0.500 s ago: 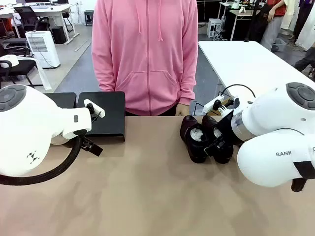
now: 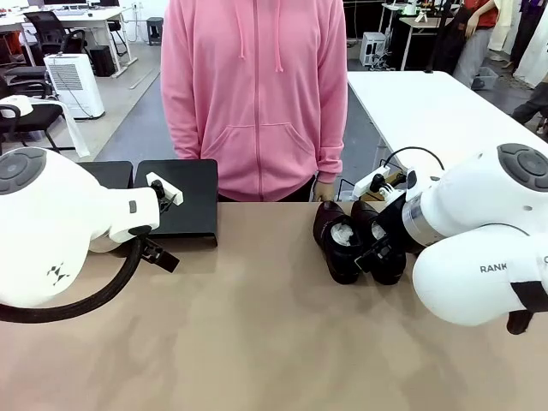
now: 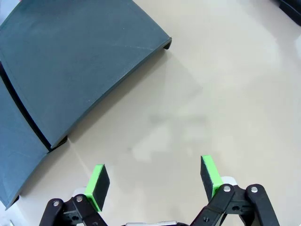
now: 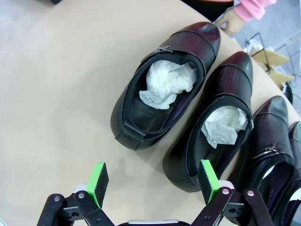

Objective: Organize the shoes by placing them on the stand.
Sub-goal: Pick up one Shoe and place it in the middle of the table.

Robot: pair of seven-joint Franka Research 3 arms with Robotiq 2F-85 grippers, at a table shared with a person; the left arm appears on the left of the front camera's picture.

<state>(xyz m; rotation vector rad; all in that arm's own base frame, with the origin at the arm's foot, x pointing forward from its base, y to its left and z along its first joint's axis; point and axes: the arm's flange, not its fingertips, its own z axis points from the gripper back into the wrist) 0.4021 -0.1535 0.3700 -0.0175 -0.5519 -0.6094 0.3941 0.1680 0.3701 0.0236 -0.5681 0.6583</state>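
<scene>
Several black glossy shoes stuffed with white paper lie at the table's far right. One shoe [image 4: 162, 89] lies a little apart from a second shoe [image 4: 216, 122], and more shoes [image 4: 275, 141] crowd the right wrist view's edge. In the front view the shoes [image 2: 341, 240] sit beside the right arm. My right gripper [image 4: 153, 181] hovers over them, open, holding nothing. The black stand [image 2: 181, 199] sits at the far left of the table, its two units [image 3: 70, 66] side by side. My left gripper [image 3: 153, 181] hangs open above bare tabletop beside the stand.
A person in a pink hoodie [image 2: 254, 94] stands at the far edge, one hand [image 2: 321, 190] resting near the shoes. The tan table [image 2: 257, 342] stretches between stand and shoes. A white table [image 2: 428, 107] lies behind at right.
</scene>
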